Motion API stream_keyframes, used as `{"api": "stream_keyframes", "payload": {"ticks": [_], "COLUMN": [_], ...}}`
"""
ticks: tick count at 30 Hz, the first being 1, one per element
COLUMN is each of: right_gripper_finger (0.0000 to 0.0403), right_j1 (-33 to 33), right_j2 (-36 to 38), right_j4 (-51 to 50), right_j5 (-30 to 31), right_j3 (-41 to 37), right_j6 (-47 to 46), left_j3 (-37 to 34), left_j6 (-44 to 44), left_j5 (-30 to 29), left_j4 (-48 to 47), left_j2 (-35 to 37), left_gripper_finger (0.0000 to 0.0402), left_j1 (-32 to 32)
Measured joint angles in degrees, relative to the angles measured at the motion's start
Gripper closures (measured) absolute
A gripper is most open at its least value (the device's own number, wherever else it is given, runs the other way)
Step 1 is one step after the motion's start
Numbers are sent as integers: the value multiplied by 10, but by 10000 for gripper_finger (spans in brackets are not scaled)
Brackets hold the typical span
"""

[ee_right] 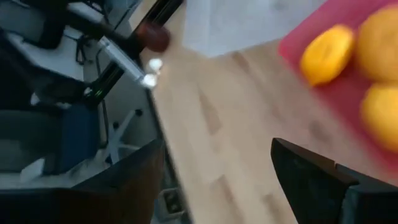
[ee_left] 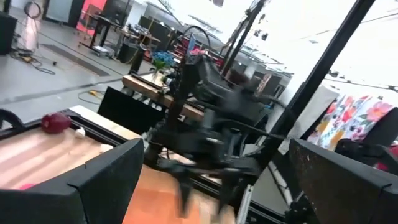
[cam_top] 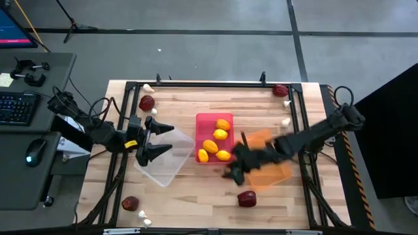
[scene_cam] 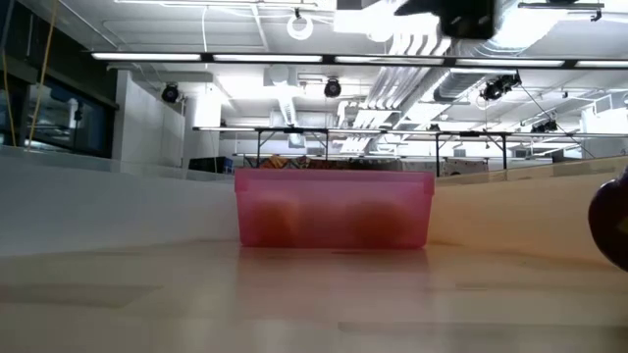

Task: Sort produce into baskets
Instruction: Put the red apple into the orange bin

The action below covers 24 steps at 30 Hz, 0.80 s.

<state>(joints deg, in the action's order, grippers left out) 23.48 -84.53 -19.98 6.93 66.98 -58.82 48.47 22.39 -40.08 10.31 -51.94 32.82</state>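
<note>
My right claw (cam_top: 234,171) hangs over the desk (cam_top: 183,196) just front of the red bin (cam_top: 208,121), fingers apart, nothing between them; wrist view shows bare wood between the fingers (ee_right: 317,180). Nearest loose item is the dark red fruit (cam_top: 246,198), just in front of the claw, so I judge the step in hand is going for it. Next move calls for dropping down and slightly toward the front edge, centring the fruit in the gap, then closing. It's round and may roll if nudged. Right arm comes in from the right edge, stretched low and slanted across the orange bin (cam_top: 269,171), covering much of it. Red bin holds five lemons (cam_top: 221,134); that kind looks done. Left claw (cam_top: 162,140) waits over the clear bin (cam_top: 163,166), fingers wide apart, empty; its arm reaches in from the left edge. Clear bin looks empty, orange I can't tell. Still loose: red fruit (cam_top: 130,203) and garlic (cam_top: 144,213) at front left, red fruit (cam_top: 147,103) and garlic (cam_top: 149,87) at back left, red fruit (cam_top: 281,91) and two garlic (cam_top: 286,121) at back right.
</note>
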Motion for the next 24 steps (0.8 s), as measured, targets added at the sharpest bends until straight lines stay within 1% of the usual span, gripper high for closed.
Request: {"api": "stream_keyframes", "payload": {"ticks": [4, 6, 8, 10, 11, 13, 14, 16, 18, 20, 22, 24], "right_gripper_finger": [119, 119, 119, 119, 119, 119, 119, 119, 115, 105, 91, 79], "right_j1": [112, 157, 184, 194, 196, 195, 191, 183, 174, 163, 156, 149], "right_j2": [-5, -11, -15, -15, -15, -15, -15, -15, -16, -22, -28, -30], "right_j4": [15, 16, 15, 13, 16, 23, 27, 38, 24, -13, -84, -135], "right_j5": [141, 192, 226, 259, 274, 281, 275, 234, 195, 166, 154, 141], "right_j3": [0, 0, 0, 0, 0, 0, 0, 0, 10, 33, 57, 73], "right_j6": [-98, -128, -119, -79, -79, -103, -101, -60, -24, 5, 34, 39], "left_j3": [0, 0, 0, 0, 0, 0, 0, 0, 0, 0, 0, 0], "left_j6": [-6, -6, -6, -11, -11, -10, -11, -11, -11, -16, -20, -19], "left_j5": [0, 0, 0, 0, 0, 0, 0, 1, 6, 6, 6, 6], "left_j4": [0, 0, -1, -1, -1, -1, -1, -1, -2, -2, -2, -2], "left_j2": [0, 0, 0, 0, 0, 0, 0, 0, 0, 0, 0, 0], "left_gripper_finger": [14, 14, 14, 14, 14, 14, 14, 14, 14, 14, 14, 14], "left_j1": [-12, -19, -25, -30, -33, -38, -40, -41, -41, -41, -41, -41]}}
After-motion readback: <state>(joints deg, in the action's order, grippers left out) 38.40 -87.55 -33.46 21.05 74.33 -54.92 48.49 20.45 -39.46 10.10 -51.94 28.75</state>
